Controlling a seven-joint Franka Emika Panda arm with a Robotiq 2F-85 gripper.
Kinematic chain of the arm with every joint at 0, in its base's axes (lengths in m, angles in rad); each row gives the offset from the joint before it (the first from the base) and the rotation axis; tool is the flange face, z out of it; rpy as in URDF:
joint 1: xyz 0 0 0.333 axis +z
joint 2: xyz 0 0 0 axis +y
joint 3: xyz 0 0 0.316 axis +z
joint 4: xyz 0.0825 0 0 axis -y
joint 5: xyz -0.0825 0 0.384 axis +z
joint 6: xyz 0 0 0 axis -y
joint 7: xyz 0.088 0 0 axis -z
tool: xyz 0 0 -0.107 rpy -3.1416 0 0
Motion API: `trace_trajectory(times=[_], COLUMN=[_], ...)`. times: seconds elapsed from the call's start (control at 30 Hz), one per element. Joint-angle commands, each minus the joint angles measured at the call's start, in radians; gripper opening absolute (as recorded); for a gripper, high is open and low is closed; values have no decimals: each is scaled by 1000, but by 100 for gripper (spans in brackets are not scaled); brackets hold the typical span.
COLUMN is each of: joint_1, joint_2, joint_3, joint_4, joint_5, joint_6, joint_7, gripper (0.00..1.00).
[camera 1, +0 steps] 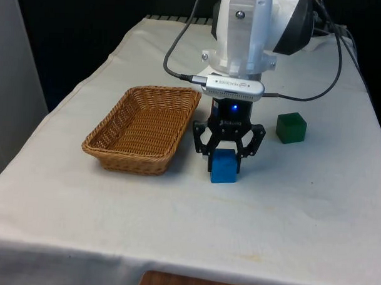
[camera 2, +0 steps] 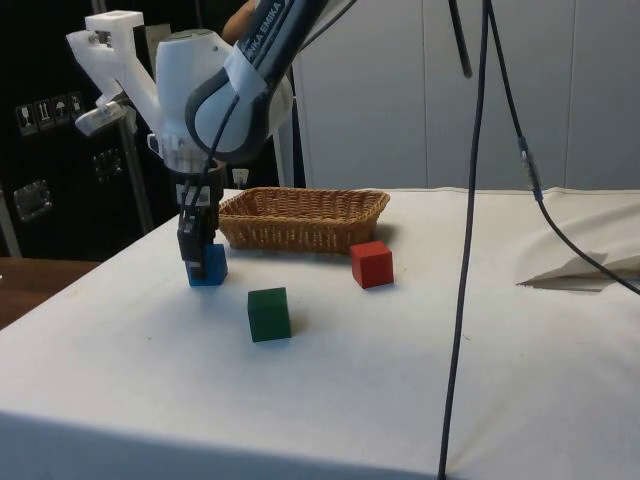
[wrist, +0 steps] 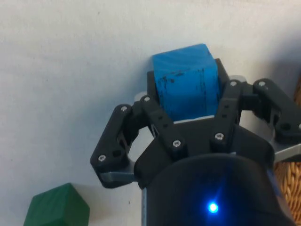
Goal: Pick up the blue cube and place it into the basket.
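We saw the black two-finger gripper clamped on the small blue wooden cube, cube resting on the white-clothed table, the woven wicker basket just to the front view's left, a green cube to the right.

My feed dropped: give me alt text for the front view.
The gripper is down over the blue cube, its fingers on either side of it on the white cloth. The wicker basket sits toward the front view's left, a green cube toward its right.

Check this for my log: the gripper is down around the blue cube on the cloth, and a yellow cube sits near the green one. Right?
One thing is wrong: that cube is red, not yellow, as the side view shows. The rest holds: the gripper is down around the blue cube on the cloth, near the green cube.
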Motion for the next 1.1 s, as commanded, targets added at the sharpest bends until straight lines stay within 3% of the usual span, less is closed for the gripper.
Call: trace_trajectory(times=[0.0, 0.6, 0.8, 0.83, 0.87, 1.07], joint_1=[0, 0, 11, 4, 13, 15], joint_2=[0, 1, -13, -2, -17, -48], joint_3=[0, 1, -8, 1, -9, -9], joint_4=[0, 1, 0, 2, 0, 4], joint_5=[0, 1, -6, 0, -7, -12], joint_6=[0, 1, -16, -2, -21, -64], joint_7=[0, 0, 16, 7, 17, 17], gripper=[0, 1, 1, 1, 1, 1])
